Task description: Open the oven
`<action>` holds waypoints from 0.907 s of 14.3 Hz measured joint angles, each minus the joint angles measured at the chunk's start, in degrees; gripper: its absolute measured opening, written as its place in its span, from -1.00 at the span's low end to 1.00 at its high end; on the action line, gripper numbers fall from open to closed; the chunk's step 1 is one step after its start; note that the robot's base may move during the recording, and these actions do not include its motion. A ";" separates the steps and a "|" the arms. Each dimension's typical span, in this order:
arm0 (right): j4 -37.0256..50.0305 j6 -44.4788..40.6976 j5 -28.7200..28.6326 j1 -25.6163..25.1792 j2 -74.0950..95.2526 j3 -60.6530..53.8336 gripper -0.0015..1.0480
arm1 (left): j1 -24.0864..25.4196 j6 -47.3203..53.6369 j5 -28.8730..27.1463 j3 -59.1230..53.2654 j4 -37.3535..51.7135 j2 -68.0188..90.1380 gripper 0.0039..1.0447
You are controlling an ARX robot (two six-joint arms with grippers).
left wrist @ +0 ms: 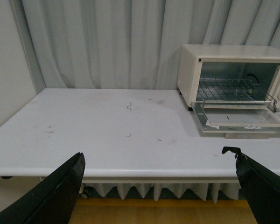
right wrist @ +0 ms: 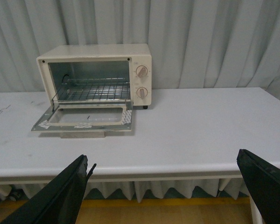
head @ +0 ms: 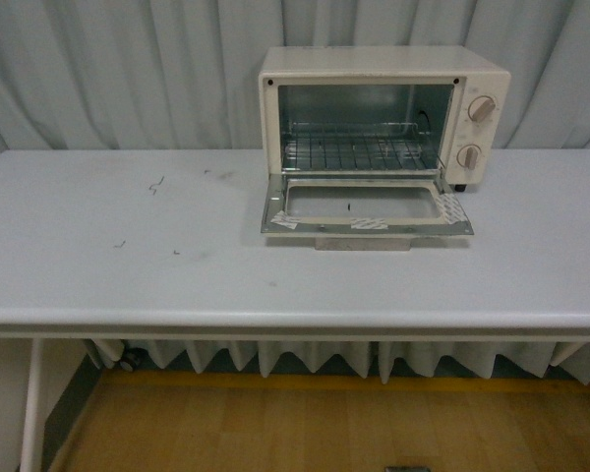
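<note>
The oven (head: 383, 116) sits at the table's (head: 128, 265) back right, door (head: 366, 209) already dropped flat, rack exposed. Task judged done. Left gripper (left wrist: 156, 186) and right gripper (right wrist: 170, 186) are spread wide, holding nothing; they're best kept clear of the door.

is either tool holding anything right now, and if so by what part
Nothing is held. The left tool and right tool are both open and empty, back from the table. The oven door lies open, untouched.

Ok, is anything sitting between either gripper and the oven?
Nothing visible. Bare table lies between both open grippers and the oven, whose door already lies flat, open.
</note>
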 joint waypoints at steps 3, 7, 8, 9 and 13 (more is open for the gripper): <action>0.00 0.00 0.00 0.00 0.00 0.00 0.87 | 0.00 0.00 0.00 0.00 0.00 0.00 0.88; 0.00 0.00 0.02 0.00 0.00 0.00 0.87 | 0.00 0.00 0.02 0.00 0.00 0.00 0.88; 0.02 0.00 0.00 0.00 0.00 0.00 0.87 | 0.00 0.00 0.00 0.00 0.02 0.00 0.88; 0.02 0.00 0.02 0.00 0.00 0.00 0.87 | 0.00 0.00 0.02 0.00 0.02 0.00 0.88; 0.00 0.00 0.02 0.00 0.00 0.00 0.87 | 0.00 0.02 0.02 0.00 -0.07 0.00 0.88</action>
